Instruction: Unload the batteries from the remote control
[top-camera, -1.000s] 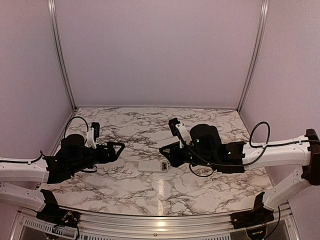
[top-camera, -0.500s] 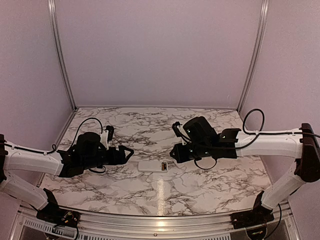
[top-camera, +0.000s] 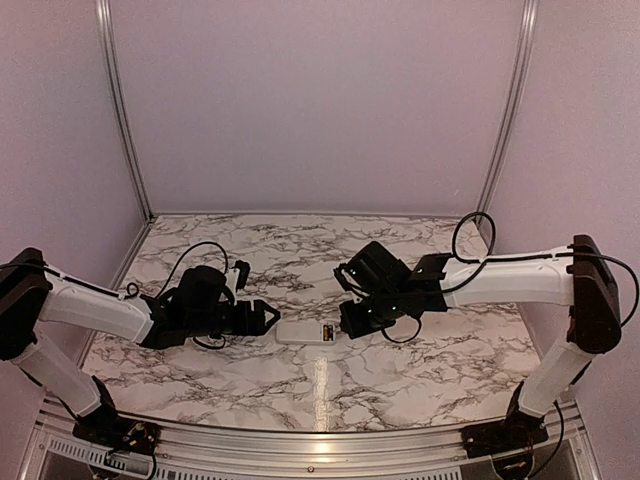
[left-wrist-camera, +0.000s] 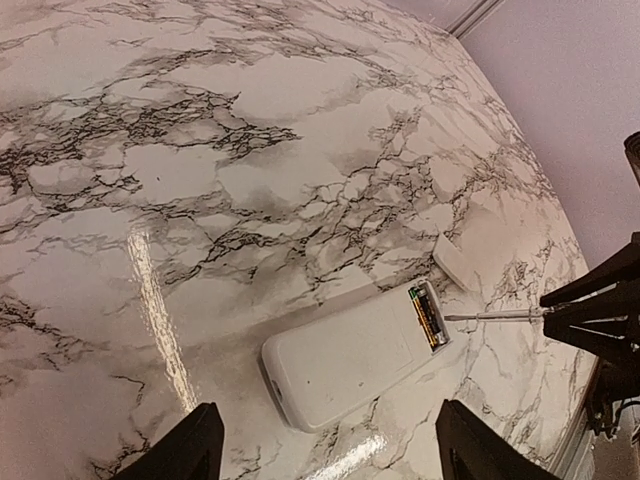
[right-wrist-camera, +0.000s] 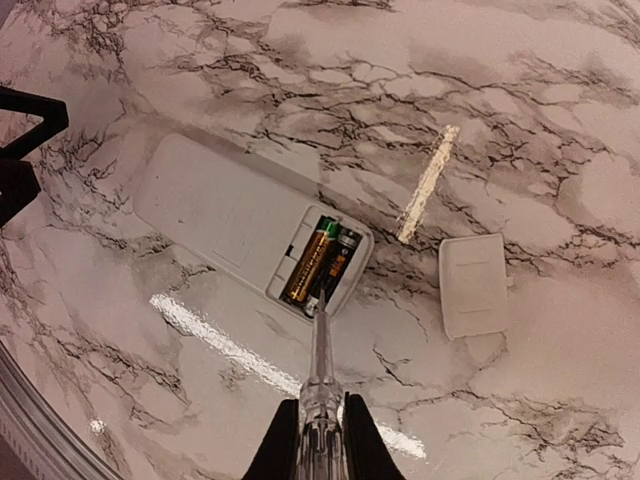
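Top external view: a marble table (top-camera: 400, 370) carries everything, with the two arms reaching in from either side toward its middle. The left gripper (top-camera: 268, 318) hangs low just left of the remote (top-camera: 300, 332). In the left wrist view its fingers (left-wrist-camera: 190, 450) are spread wide with nothing between them, and the remote lies ahead of them. The right gripper (top-camera: 350, 318) is just beyond the remote's right end, its fingers pinched on the clear handle of a screwdriver (right-wrist-camera: 320, 370).

The remote lies flat on the table, back up, near the middle, between the two grippers. Its battery bay is open at the right end. The cover (right-wrist-camera: 473, 283) lies flat on the table near that end, apart from the remote. A thin pale streak on the table is a light's reflection.

The batteries (right-wrist-camera: 320, 265) sit side by side in the bay, one gold-brown and one dark. The screwdriver's tip points at their near ends, at the bay's edge. Whether it touches them I cannot tell.
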